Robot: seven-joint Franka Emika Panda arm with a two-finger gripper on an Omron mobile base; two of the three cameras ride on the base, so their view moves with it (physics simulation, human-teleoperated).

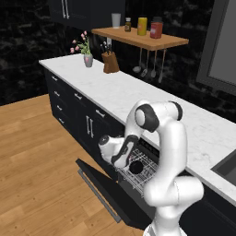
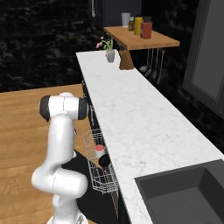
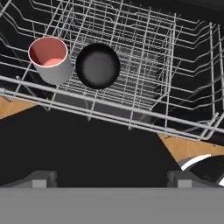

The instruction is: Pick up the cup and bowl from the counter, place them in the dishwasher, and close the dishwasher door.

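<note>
Hand view, looking down past our claw (image 3: pixel 112 177): the cup (image 3: pixel 49 59) and the bowl (image 3: pixel 97 65) sit side by side in the dishwasher's white wire rack (image 3: pixel 144 65), ahead of the fingertips (image 3: pixel 43 178) and toward the left one, the cup outermost. Our jaws stand fully apart and grip nothing.

We judge both pieces light and rigid, with smooth sides that could slip. If either needed reseating, the cup would take a pinch across its grey wall and the bowl a pinch over its rim. Both look settled upright, so what remains is the dishwasher door (image 1: pixel 108 189).

That door is a flat, stiff black panel lying open beneath the claw, hinged at the cabinet. We expect it to swing readily. A lift under its free edge, or at the silver bar handle (image 1: pixel 99 196) on its underside, seems the likely hold.

The rack's front rail (image 3: pixel 109 109) crosses just ahead of the fingertips. The rack would likely need to slide in before the door can close. Above it runs the counter (image 2: pixel 135 118) edge. Wooden floor (image 1: pixel 41 161) gives open room on the near side.
</note>
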